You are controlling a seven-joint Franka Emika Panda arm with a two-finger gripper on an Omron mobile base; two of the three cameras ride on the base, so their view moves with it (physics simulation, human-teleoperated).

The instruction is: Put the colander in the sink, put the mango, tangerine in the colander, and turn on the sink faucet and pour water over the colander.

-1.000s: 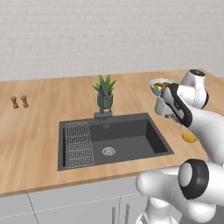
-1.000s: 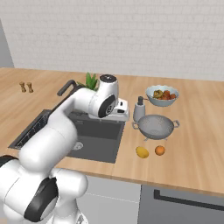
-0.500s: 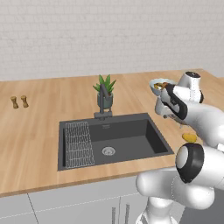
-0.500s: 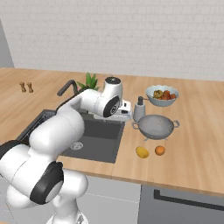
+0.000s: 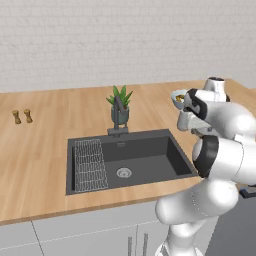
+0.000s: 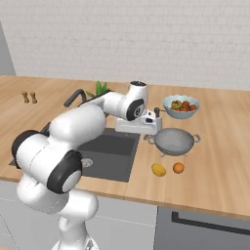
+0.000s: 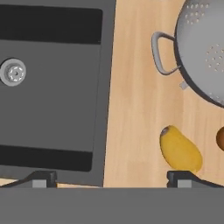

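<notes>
Kitchen before me: a white brick wall (image 5: 100, 40) rises behind a light wood counter (image 5: 40, 145). Pale grey cabinet fronts (image 5: 75, 235) run below the counter edge. A potted plant (image 5: 120, 102) stands mid-counter; two small shakers (image 5: 22, 116) stand well to the plant's left. Lighting is even, shadows soft
</notes>
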